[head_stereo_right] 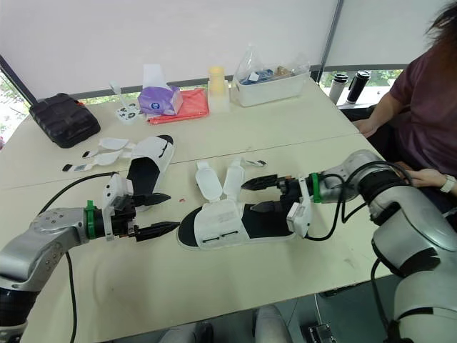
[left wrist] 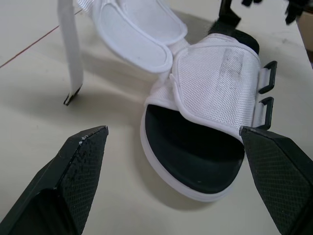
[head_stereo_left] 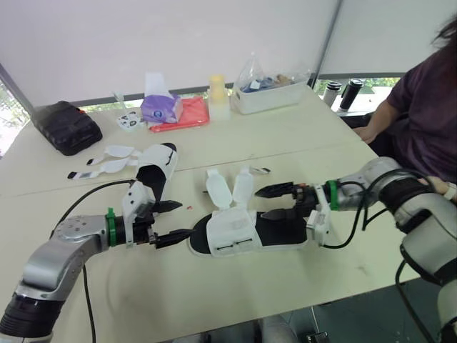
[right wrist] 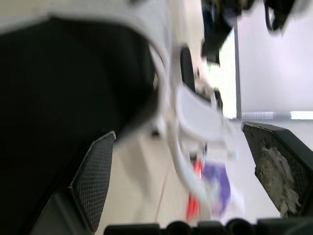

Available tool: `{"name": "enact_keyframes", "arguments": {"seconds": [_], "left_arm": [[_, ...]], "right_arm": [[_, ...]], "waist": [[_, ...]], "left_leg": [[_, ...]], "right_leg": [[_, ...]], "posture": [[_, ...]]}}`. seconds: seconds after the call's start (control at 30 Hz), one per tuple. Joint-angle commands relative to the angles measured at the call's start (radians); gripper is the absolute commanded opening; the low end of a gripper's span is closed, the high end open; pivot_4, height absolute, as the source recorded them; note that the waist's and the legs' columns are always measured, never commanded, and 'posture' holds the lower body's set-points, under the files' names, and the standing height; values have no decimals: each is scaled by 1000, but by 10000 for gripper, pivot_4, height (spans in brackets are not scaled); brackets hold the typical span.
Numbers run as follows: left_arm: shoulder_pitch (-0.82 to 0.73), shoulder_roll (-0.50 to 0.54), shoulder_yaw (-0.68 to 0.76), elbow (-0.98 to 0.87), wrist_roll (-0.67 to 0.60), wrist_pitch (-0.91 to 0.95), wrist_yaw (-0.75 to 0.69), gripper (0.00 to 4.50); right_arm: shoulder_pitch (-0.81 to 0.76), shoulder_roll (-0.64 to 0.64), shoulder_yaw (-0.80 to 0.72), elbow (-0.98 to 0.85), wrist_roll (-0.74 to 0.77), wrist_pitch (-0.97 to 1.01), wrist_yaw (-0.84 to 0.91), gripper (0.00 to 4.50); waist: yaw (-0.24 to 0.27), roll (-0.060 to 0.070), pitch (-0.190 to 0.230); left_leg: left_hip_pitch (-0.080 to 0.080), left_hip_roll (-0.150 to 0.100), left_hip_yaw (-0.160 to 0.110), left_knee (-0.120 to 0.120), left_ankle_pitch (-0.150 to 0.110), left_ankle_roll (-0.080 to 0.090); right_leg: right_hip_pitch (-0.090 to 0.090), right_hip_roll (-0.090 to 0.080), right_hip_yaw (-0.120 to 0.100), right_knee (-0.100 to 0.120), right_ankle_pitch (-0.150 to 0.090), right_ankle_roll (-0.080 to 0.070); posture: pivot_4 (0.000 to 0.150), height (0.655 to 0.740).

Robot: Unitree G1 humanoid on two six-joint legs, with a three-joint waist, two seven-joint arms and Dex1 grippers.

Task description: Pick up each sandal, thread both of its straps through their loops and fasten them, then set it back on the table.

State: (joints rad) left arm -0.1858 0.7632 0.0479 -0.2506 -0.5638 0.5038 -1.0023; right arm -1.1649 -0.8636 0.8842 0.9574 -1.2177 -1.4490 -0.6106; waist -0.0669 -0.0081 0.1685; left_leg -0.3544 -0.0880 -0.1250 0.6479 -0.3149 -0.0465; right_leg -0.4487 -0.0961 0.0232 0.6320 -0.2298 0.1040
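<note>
Left fingers, right fingers spread, flanking near sandal (straps undone)

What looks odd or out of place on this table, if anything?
Only the sandals. The near sandal has its two straps flopped open on the side away from the robot, unfastened. The far sandal has its loose straps splayed flat on the table. Nothing looks spilled or broken.

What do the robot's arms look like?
The left arm and right arm are silver-grey tubes with dark joints. Each wrist has a green ring and white block. Black cables loop alongside. The left pincer and right pincer have two pointy black fingers.
</note>
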Motion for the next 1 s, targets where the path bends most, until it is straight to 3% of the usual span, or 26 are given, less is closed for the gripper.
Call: {"name": "enact_keyframes", "arguments": {"seconds": [0.03, 0.1, 0.2, 0.27, 0.33, 0.37, 0.43, 0.6, 0.77, 1.0], "left_arm": [[-8, 1, -3, 7, 15, -36, -31, 42453], [-3, 7, -13, 9, 25, -51, -55, 36427], [4, 7, -29, 5, 43, -68, -70, 22093], [3, -3, -44, -1, 51, -72, -71, 11641], [3, -9, -64, -8, 63, -74, -71, 1573], [5, -6, -80, -9, 82, -83, -74, 193], [13, 8, -117, -2, 139, -118, -82, 193], [10, -4, -147, 26, 183, -144, -80, 193], [4, -31, -170, 29, 195, -142, -83, 193], [-3, -40, -228, 45, 274, -173, -67, 193]], "right_arm": [[34, -61, -58, 16, 120, -34, 148, 44911], [54, -88, -99, 47, 206, -18, 246, 45000], [87, -98, -167, 114, 383, 26, 411, 45000], [133, -58, -259, 214, 627, 143, 702, 45000], [235, -16, -378, 138, 977, 403, 1096, 45000], [280, 0, -430, 59, 1115, 538, 1240, 45000], [340, 22, -502, -77, 1245, 774, 1392, 45000], [387, 81, -568, -250, 1250, 1046, 1449, 45000], [347, 164, -594, -232, 1187, 1101, 1419, 45000], [258, 280, -575, -63, 1077, 1055, 1337, 45000]], "waist": [[-1, 0, 0], [-1, 0, 0], [-4, 0, 0], [-3, -1, 0], [-1, -1, 0], [0, -2, -1], [3, -1, 0], [12, 0, 0], [26, 0, 0], [33, 0, 0]], "left_leg": [[0, 0, 0, 0, 0, 0], [0, 0, 1, 0, 0, 1], [1, 1, 3, 0, -1, 2], [2, 2, 5, 1, -1, 3], [5, 7, 6, 2, -3, 6], [7, 8, 7, 4, -4, 8], [10, 10, 6, 6, -7, 12], [13, 10, 6, 6, -10, 17], [14, 10, 6, 6, -10, 17], [13, 9, 7, 6, -8, 13]], "right_leg": [[0, 0, 0, 0, 0, 0], [0, 0, 0, 0, 0, 0], [0, 0, 2, 0, 1, 1], [1, 0, 2, -1, 1, 1], [7, 1, 2, -3, 2, 2], [10, 1, 2, -4, 2, 1], [15, 2, 2, -5, 2, 2], [15, 2, 2, -5, 2, 2], [14, 3, 2, -3, 2, 2], [14, 2, 2, -4, 3, 2]], "posture": [[1500, 7400], [1500, 7400], [1500, 7400], [1500, 7400], [1500, 7400], [1500, 7400], [1500, 7400], [1500, 7400], [1500, 7400], [1500, 7400]]}}
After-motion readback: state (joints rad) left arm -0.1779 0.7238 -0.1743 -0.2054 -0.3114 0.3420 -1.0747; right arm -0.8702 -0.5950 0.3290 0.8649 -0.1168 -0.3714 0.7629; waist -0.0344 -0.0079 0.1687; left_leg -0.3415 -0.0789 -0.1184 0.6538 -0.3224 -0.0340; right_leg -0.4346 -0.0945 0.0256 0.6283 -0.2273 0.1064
